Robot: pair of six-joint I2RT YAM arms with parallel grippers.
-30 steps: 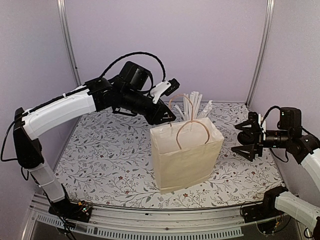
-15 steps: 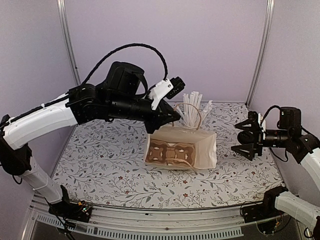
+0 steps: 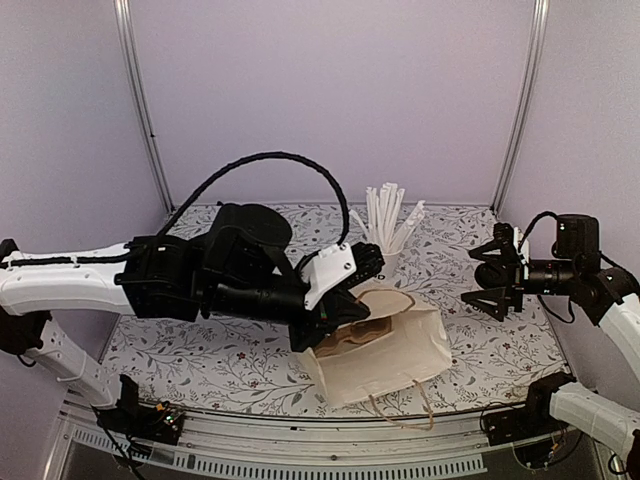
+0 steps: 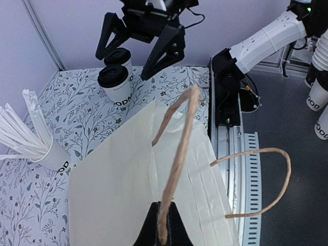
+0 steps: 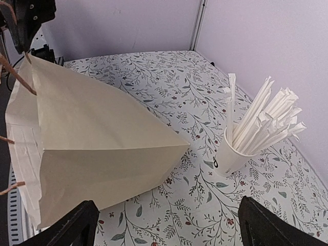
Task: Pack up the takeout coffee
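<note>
The takeout coffee, a white cup with a black lid and dark lettering, stands at the table's right side, with a second like cup behind it. My right gripper hangs open just above them and hides them in the top view; nothing lies between its fingers. A cream paper bag lies tipped over near the front edge, mouth towards the front. My left gripper is shut on one of the bag's brown twisted handles. The other handle hangs loose over the rail.
A white cup full of long white straws stands behind the bag, mid-table. The metal front rail runs right by the bag's mouth. More white cups stand off the table beyond the right arm's base. Purple walls close in the back and sides.
The bag stood upright a second ago and now lies tipped, drawn towards the front. My left arm swung level towards the front and its jaws shut on the handle. The right arm stayed put.
</note>
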